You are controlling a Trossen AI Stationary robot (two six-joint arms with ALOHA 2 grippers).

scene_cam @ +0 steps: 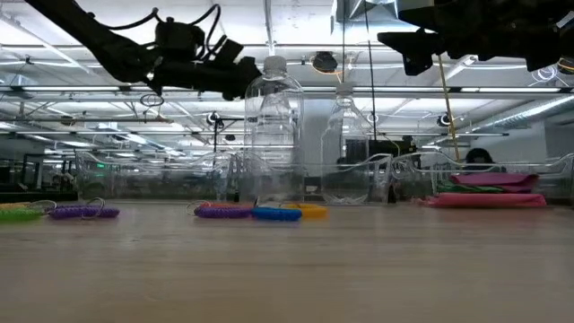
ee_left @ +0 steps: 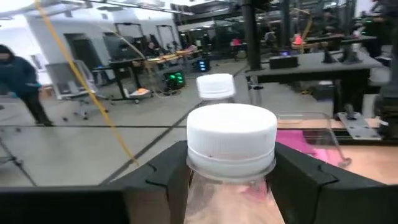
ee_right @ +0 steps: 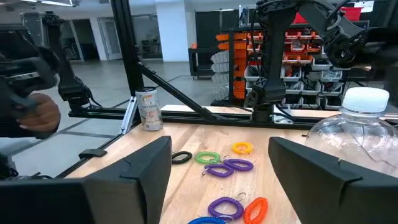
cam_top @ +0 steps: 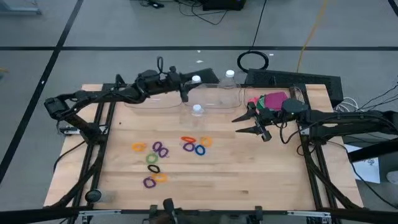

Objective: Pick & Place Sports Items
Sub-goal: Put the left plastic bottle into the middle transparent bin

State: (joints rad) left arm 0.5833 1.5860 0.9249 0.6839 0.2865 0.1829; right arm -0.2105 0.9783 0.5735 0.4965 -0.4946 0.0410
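Coloured elastic rings [cam_top: 163, 158] were left scattered mid-bench [cam_top: 249, 180], flat soft pieces [cam_top: 272, 101] were already binned at the far right, the left hand [ee_left: 230, 174] was closed around a capped bottle [ee_left: 231, 146], and the right hand [cam_top: 250, 124] was held open and empty.

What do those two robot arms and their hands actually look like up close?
Both arms are dark, nearly black, built from slim jointed links with thin black cables looping along them. Each ends in a hand of two flat, angular black fingers: the left hand, the right hand. No markings are visible.
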